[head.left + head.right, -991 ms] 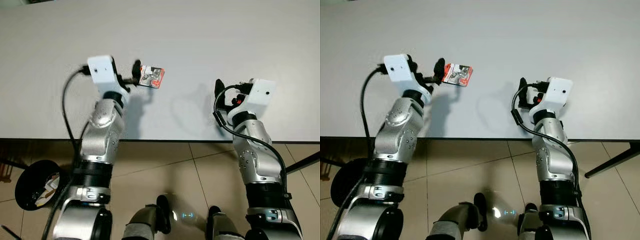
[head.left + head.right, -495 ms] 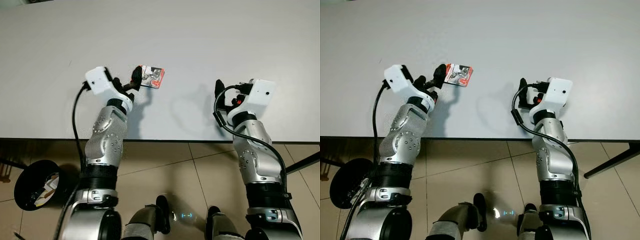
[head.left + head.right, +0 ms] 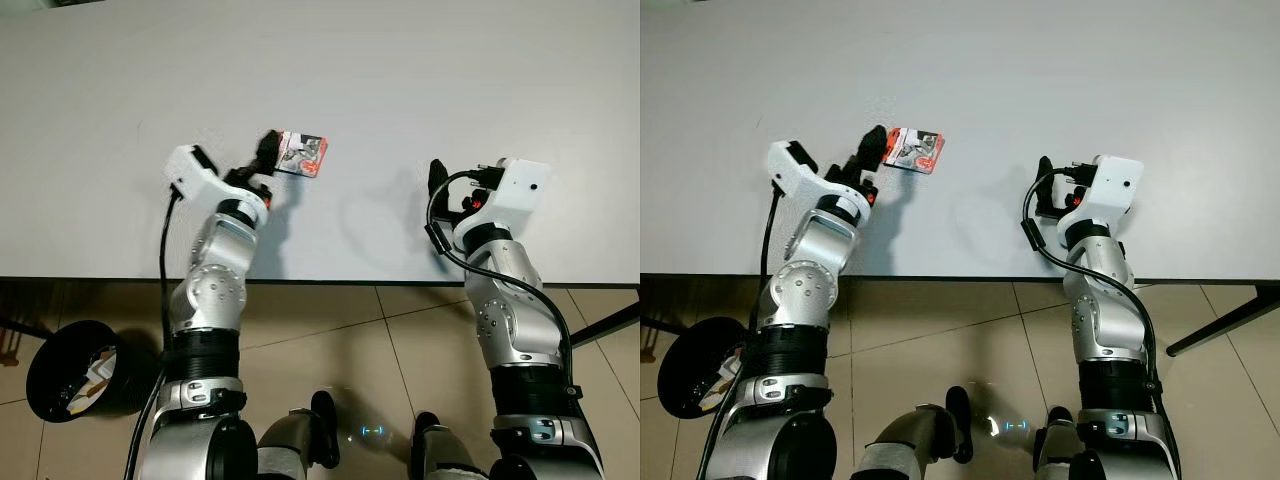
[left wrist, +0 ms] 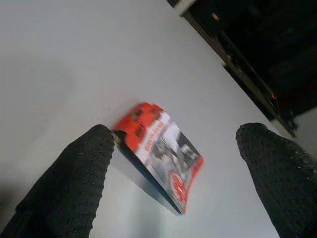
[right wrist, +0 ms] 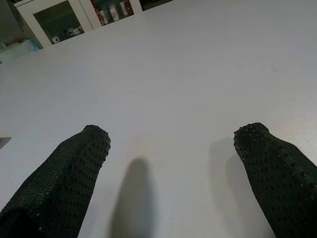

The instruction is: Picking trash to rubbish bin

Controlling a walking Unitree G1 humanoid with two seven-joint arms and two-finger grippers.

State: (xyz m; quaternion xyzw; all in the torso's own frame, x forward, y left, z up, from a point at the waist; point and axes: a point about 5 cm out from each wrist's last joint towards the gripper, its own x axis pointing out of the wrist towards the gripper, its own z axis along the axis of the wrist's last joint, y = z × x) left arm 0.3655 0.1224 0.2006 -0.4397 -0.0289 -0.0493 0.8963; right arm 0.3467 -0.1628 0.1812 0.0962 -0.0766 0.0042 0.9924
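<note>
Here, one red wrapper [image 4: 159,154] on table [image 3: 420,70]; left gripper [image 4: 173,168] spread, right gripper [image 5: 173,168] spread.

One red and white wrapper [image 3: 303,153] lies on one white table [image 3: 400,80], with one black rubbish bin [image 3: 62,370] (holding scraps) on the floor and two grippers.

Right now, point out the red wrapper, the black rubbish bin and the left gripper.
red wrapper [image 3: 303,154], left eye view, middle of its printed face.
black rubbish bin [image 3: 42,365], left eye view, its near rim on the floor.
left gripper [image 4: 173,173], left wrist view, midway between its open fingertips.
</note>
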